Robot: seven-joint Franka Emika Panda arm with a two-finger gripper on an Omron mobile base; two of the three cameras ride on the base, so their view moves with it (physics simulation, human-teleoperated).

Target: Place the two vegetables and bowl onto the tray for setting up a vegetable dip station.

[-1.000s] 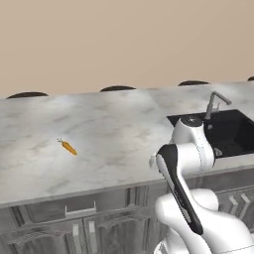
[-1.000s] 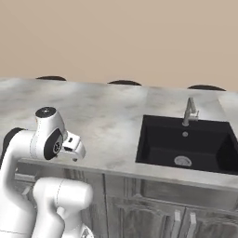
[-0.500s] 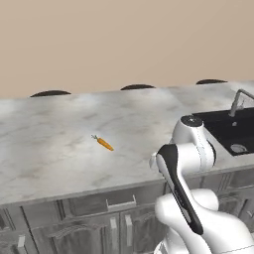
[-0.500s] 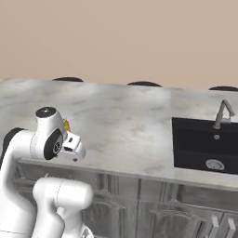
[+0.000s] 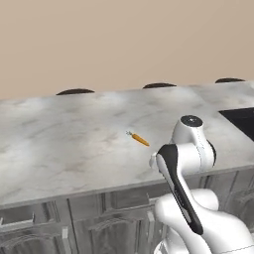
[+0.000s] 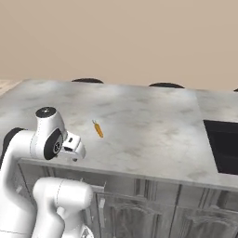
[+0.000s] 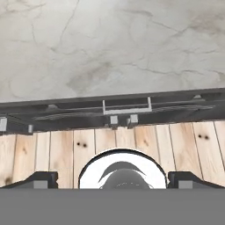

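A slim orange carrot (image 5: 140, 140) with a green top lies alone near the middle of the grey marble counter (image 5: 64, 144); it also shows as the carrot (image 6: 98, 129) in the right base view. The bowl and the tray are out of view. My gripper (image 7: 113, 179) is open, its two dark fingertips (image 7: 44, 179) spread wide with nothing between them. It hangs folded in front of the counter's front edge, pointing down at the wooden floor, well short of the carrot.
A black sink (image 6: 225, 144) is set into the counter at the far right. Dark stool tops (image 5: 74, 92) line the counter's far side. Grey cabinet fronts with a drawer handle (image 7: 127, 107) sit under the counter edge.
The whole picture has shifted right in both base views: the base has driven left along the counter. Carrot and sink keep their places on the counter. The arm's pose is the same.
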